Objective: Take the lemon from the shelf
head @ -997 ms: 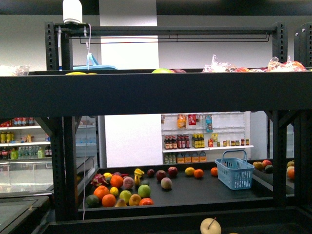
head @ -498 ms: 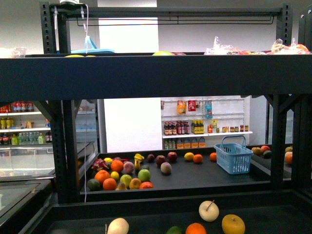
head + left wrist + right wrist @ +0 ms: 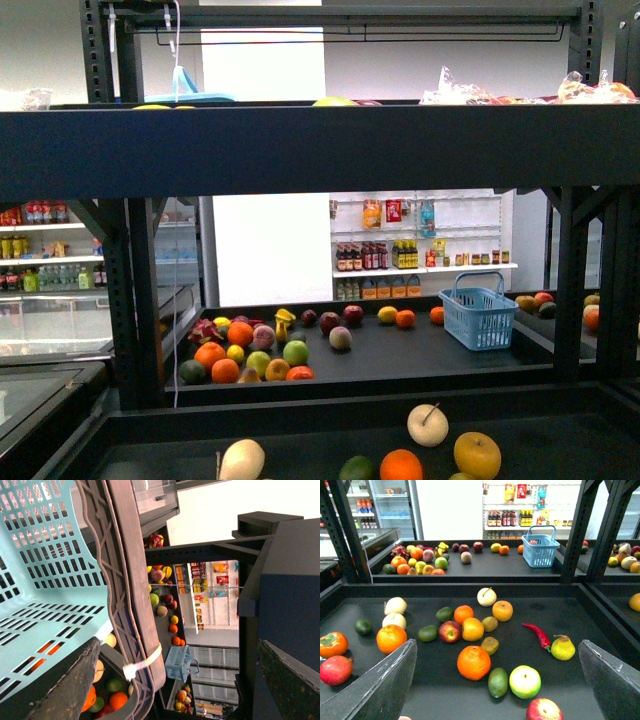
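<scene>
Change: front view takes in more of the near deck's fruit than a second ago.
Left gripper (image 3: 177, 644): fingers spread wide, empty; pale blue basket (image 3: 45, 570) alongside.
Right gripper (image 3: 497, 642): spread wide, empty, over shelf (image 3: 600, 630) deck.
Lemon (image 3: 562, 648): identity uncertain. It is a yellow stemmed fruit on the near deck, just beside red chili (image 3: 536, 634).
</scene>
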